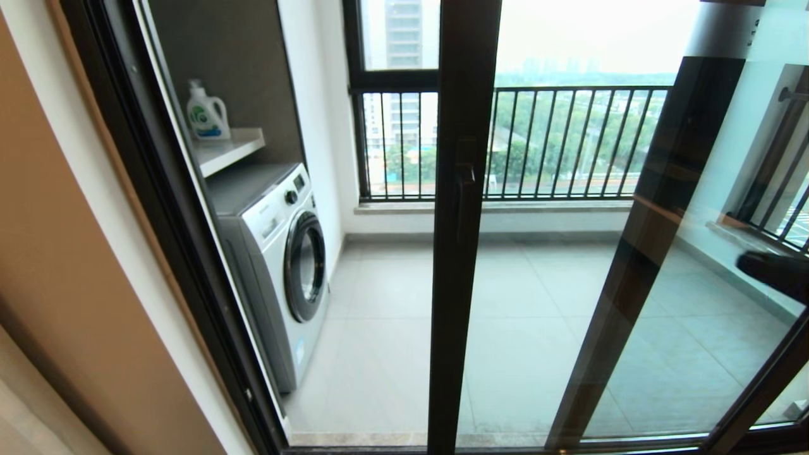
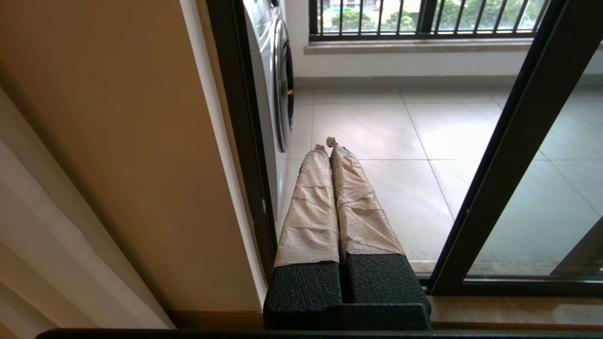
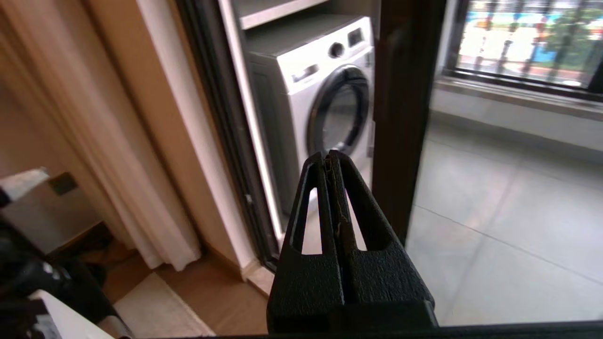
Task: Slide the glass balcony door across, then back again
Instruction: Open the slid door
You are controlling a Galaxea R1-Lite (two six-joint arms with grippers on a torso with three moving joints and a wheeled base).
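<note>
From the head camera I see the glass balcony door (image 1: 464,253), a tall clear pane in a dark brown metal frame, standing partly slid across: its leading edge with the dark bar handle (image 1: 466,189) sits about mid-view, leaving an open gap on its left. Through that gap I make out a white front-loading washing machine (image 1: 278,253) and, on a pale shelf (image 1: 227,148) above it, a white detergent jug (image 1: 205,114). Behind the glass runs a black vertical-bar railing (image 1: 569,142) over a grey tiled balcony floor (image 1: 392,328). A dark shape at the far right edge may be my right arm, though I cannot tell.

On the left wrist camera, my left gripper (image 2: 326,143) hangs low near the door track, its tan-wrapped fingers (image 2: 311,202) pressed together on nothing, pointing into the gap beside the washing machine.

On the right wrist camera, my right gripper (image 3: 331,157) has its black jaws closed and empty, aimed at the door's dark frame edge, still well away from it.
</note>
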